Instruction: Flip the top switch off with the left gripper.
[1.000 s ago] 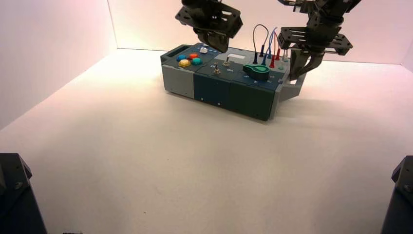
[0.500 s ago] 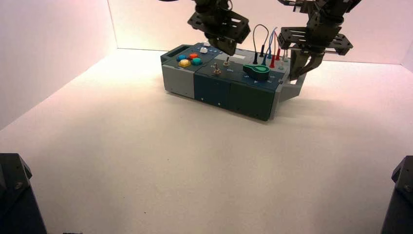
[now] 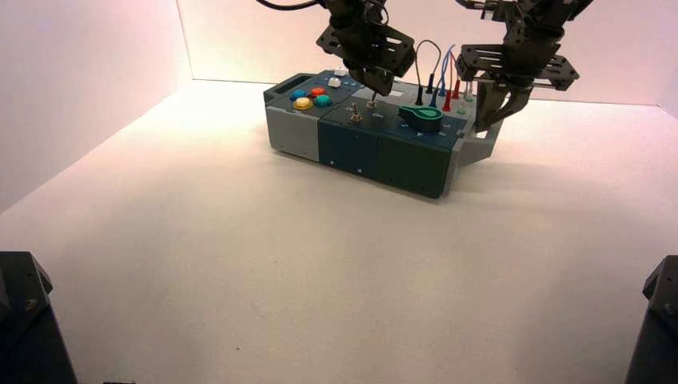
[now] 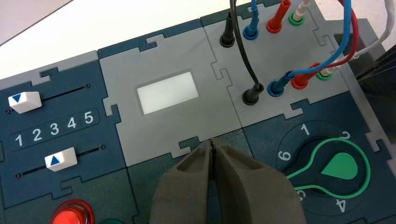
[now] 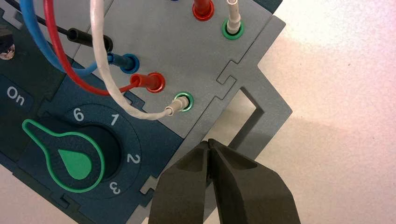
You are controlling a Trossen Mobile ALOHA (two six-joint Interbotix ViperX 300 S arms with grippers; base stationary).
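We are holding our left end effector [image 3: 374,82], fingers pressed together, just above the top switch [image 3: 372,102], while our right end effector [image 3: 489,112], likewise closed, is hovering beside the box [image 3: 352,144].

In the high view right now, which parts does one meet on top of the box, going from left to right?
Cluster of coloured push buttons → front toggle switch → top switch, with the left gripper just above it → green knob → right gripper at the box's right end.

Your left gripper [image 3: 376,83]: upper centre of high view, fingers pressed together, pointing down. Your right gripper [image 3: 489,114]: upper right, fingers likewise together.
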